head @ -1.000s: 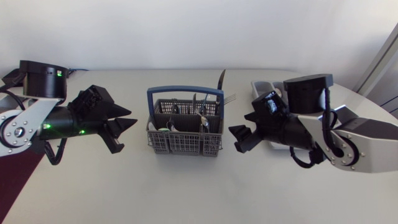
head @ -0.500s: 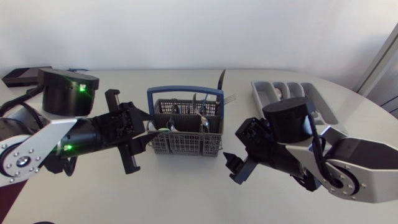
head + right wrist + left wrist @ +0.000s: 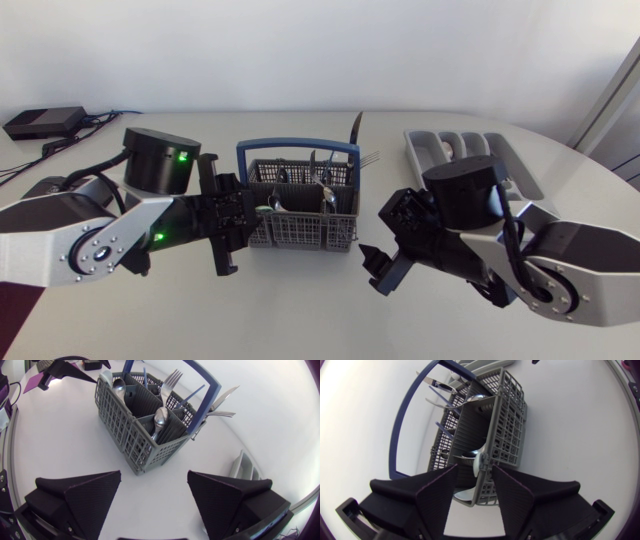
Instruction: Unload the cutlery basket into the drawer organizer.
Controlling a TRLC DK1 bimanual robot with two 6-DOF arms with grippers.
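The left arm [image 3: 90, 235] came in across the white tabletop [image 3: 300, 310] with its pincer [image 3: 475, 471] at the 9 o'clock end of the grey cutlery basket [image 3: 297, 228]. Its fingers stood a little apart, either side of that end wall, with a spoon [image 3: 478, 460] just ahead between the tips. I saw neither finger touching the spoon. The basket sat near the tabletop's middle under a blue handle [image 3: 297, 146], with spoons, forks and knives upright in it. At the basket's 4 o'clock, the right pincer [image 3: 154, 476] hung wide open and empty over bare tabletop. The grey drawer organizer [image 3: 497, 150] lay at the basket's 2 o'clock, partly behind the right arm [image 3: 540, 260].
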